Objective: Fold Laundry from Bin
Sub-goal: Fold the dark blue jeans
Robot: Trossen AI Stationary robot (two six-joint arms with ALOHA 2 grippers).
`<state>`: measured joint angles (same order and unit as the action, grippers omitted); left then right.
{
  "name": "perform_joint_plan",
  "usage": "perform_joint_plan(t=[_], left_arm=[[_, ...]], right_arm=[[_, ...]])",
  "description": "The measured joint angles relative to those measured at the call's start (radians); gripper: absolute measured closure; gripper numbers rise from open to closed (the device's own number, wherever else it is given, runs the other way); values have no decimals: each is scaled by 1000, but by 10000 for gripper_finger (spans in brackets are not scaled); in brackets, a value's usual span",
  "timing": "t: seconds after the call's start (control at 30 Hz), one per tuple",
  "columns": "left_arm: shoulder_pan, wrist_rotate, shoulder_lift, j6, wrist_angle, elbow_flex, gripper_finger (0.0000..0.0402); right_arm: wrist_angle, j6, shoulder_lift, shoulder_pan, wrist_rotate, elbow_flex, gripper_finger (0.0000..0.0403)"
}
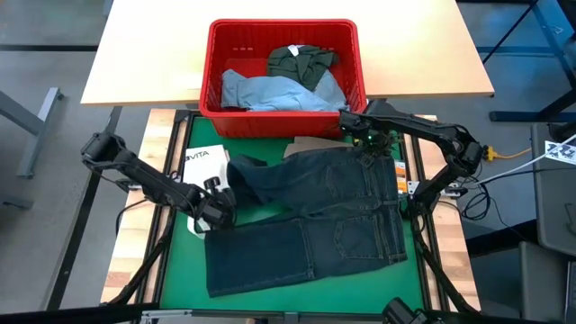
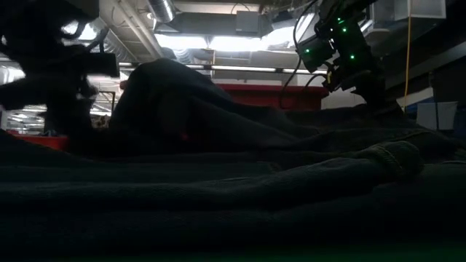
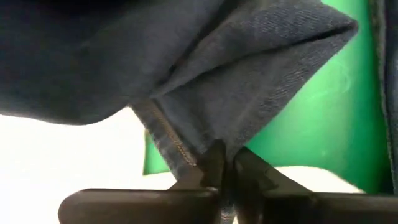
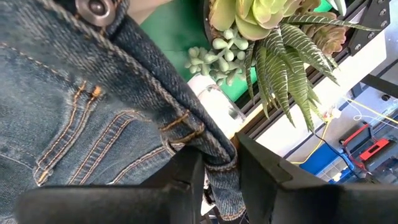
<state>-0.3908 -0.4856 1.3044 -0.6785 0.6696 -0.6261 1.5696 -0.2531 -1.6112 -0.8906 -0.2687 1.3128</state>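
Dark navy denim jeans point(image 1: 310, 216) spread on green-matted surface point(image 1: 180, 261), long axis roughly L-R, waistband at right, legs toward left. Left hand point(image 3: 225, 168) pinched shut on leg hem fold, near left edge. Right hand point(image 4: 217, 165) clamped on waistband by belt loop, right side. Red plastic crate point(image 1: 346, 67) behind, w/ light blue + olive garments. Low view too dark; left hand just a dark silhouette above jeans bulk.

Both arms point(image 1: 144, 175) are dark, jointed tubes with black cables. The right wrist point(image 2: 331, 40) carries small green lights. Finger pads point(image 4: 264, 168) look matte black, possibly rubber.
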Motion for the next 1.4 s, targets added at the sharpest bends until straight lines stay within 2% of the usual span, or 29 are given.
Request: perform_joint_plan(t=[0.27,0.47,0.6,0.8,0.9,1.1,1.4], left_arm=[[12,-168,-16,-1,550,-315,398],[13,-198,-18,-63,916,-531,399],[30,-203,-51,8,908,-579,400],[75,-316,-101,25,899,-609,401],[102,-339,-127,69,903,-640,401],[178,-352,-193,133,904,-736,401],[334,-297,-367,81,903,-797,401]], right_arm=[[0,0,0,0,0,0,316],[1,0,0,0,0,0,316],[2,0,0,0,-1,0,316],[2,0,-1,0,-30,0,316],[1,0,-1,0,-30,0,316],[2,0,-1,0,-30,0,316],[2,15,-1,0,-27,0,316]])
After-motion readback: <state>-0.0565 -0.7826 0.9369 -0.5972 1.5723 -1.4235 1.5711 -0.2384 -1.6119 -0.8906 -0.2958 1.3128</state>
